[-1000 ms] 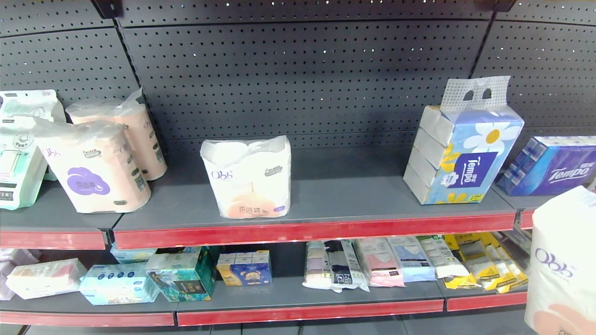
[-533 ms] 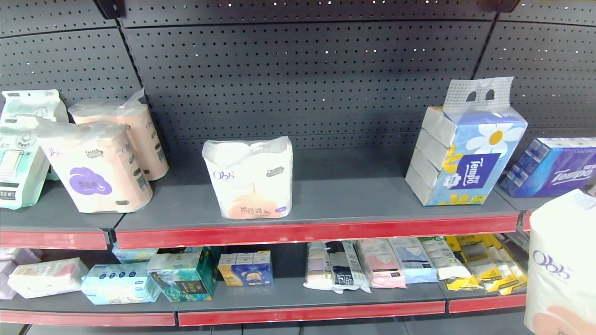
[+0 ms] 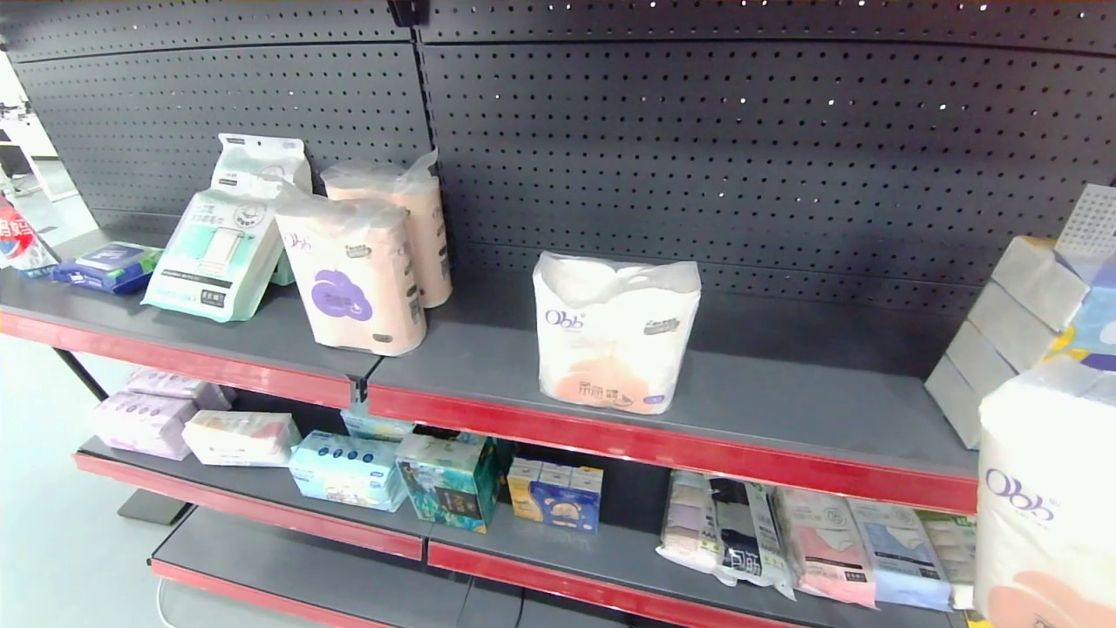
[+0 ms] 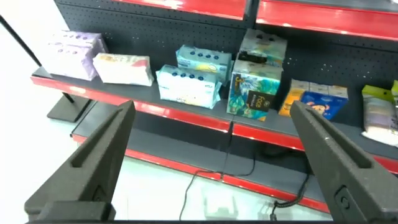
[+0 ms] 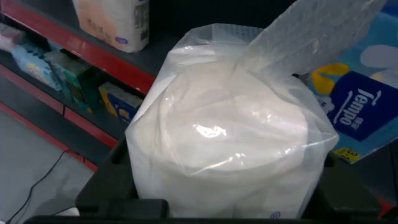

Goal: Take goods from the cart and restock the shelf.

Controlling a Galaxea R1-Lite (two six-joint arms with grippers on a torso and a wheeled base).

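My right gripper [image 5: 230, 190] is shut on a white toilet paper pack [image 5: 230, 137] wrapped in clear plastic; its dark fingers [image 5: 115, 183] press the pack's sides. In the head view the same held pack [image 3: 1046, 497] hangs at the lower right, in front of the upper shelf [image 3: 785, 392]. A matching white pack [image 3: 615, 331] stands upright mid-shelf. My left gripper [image 4: 211, 155] is open with nothing between its fingers, held low in front of the lower shelf [image 4: 186, 112].
Peach roll packs [image 3: 353, 275] and green-white pouches [image 3: 218, 253] stand left of the white pack. A blue flowered tissue pack [image 3: 1020, 305] stands at the right. Bare shelf board lies between it and the white pack. Tissue boxes [image 4: 189, 84] line the lower shelf.
The whole head picture has shifted right, so the camera has turned left. The held pack stays at the lower right.
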